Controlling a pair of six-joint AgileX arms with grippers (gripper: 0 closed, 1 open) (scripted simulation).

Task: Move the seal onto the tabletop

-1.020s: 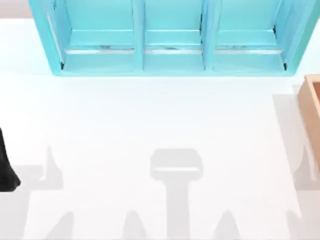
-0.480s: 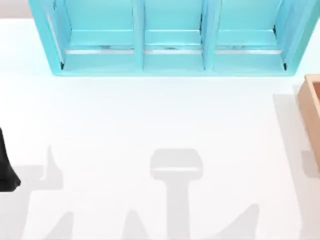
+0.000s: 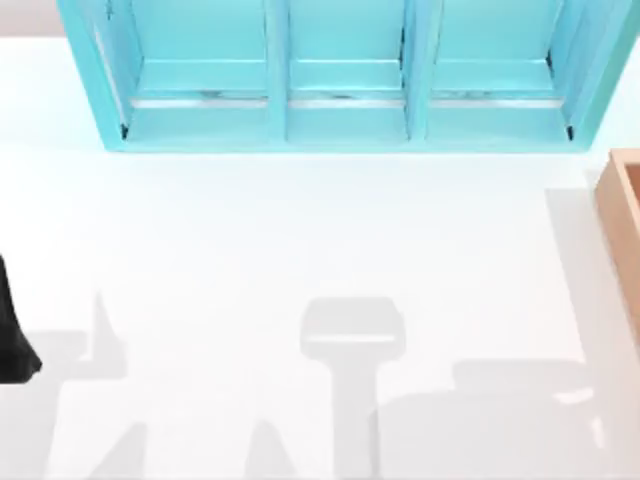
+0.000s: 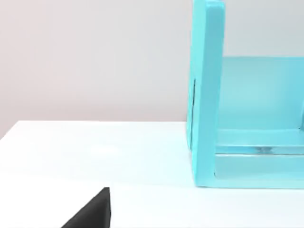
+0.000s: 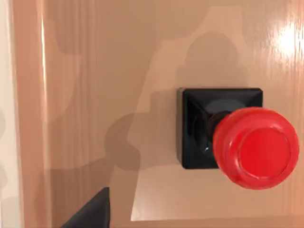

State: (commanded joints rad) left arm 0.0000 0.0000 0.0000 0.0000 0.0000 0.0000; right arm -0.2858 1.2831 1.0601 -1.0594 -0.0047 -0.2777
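Note:
The seal stands upright on the floor of the tan wooden box; its black square base and glossy red round knob appear from straight above in the right wrist view. My right gripper hovers over the box, above and apart from the seal, with just a black corner of it showing. The white tabletop spreads out in front of the cabinet. My left gripper is parked at the table's left edge, and a black corner of it shows in the left wrist view.
A light-blue shelf cabinet with three open compartments stands along the back of the table; its side wall shows in the left wrist view. The wooden box sits at the right edge of the table.
The shadows at the table's lower right have merged and grown into one broad shadow, so the right arm has moved. The left arm has stayed put.

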